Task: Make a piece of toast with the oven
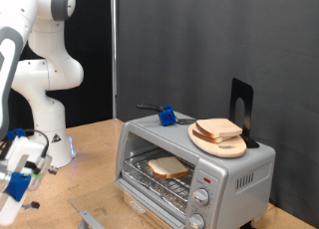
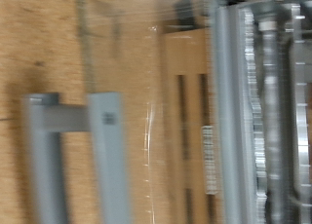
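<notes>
Your bread (image 1: pixel 167 167) already sits on the rack inside the oven (image 1: pixel 194 171), and the door hangs open. The gripper (image 1: pixel 20 169) is off to the exterior view's left, well apart from the oven; it is open and holding nothing. I think closing the door needs a steady push on the handle (image 2: pixel 73 151).

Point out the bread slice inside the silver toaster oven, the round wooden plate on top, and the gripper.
bread slice inside the oven (image 1: pixel 167 167), exterior view, top face.
round light-wood plate (image 1: pixel 231 147), exterior view, front rim.
gripper (image 1: pixel 18 169), exterior view, blue-white hand at left edge.
</notes>
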Robot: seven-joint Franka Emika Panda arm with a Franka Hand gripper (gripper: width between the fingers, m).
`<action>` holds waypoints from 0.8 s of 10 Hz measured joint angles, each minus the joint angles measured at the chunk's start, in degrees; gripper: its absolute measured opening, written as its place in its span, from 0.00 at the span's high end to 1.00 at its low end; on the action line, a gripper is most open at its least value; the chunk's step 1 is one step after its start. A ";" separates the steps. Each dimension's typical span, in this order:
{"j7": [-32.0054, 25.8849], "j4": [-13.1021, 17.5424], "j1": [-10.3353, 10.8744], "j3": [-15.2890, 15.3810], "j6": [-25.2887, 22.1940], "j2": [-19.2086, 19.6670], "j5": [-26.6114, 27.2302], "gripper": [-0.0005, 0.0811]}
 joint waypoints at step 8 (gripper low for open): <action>-2.99 -0.65 0.41 5.29 2.51 5.07 2.86 0.01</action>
